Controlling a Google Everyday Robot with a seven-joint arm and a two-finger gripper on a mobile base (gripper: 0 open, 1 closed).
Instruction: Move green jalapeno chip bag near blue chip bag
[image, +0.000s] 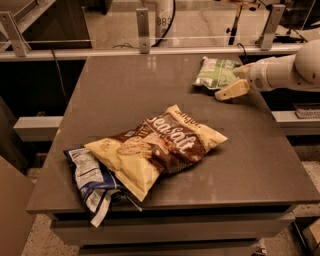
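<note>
Glossy light-green foil is spotted at the one o'clock corner of the table (125, 90): the green jalapeno chip bag (214, 74) is lying flat there, close to the far edge. The gripper (232, 89) is placed at the bag's four o'clock side, touching it or just beside it; which one cannot be told. The claw is still partly apart and is being closed. The white arm (285, 72) is brought in low from three o'clock, presumably so the bag can be taken by its edge, since little is offered to a pinch from above.

Over at eight o'clock, the blue chip bag (92, 180) is found, its white end hanging past the table's rim. It is partly covered by the large Sea Salt bag (160, 147), which is laid across the middle, slanting from two o'clock down to eight. So the straight path is blocked. It is judged that the green bag must be lifted over or carried around the big one, then set down on bare top beside the blue. The two task bags are well apart, and the carry is not yet done.
</note>
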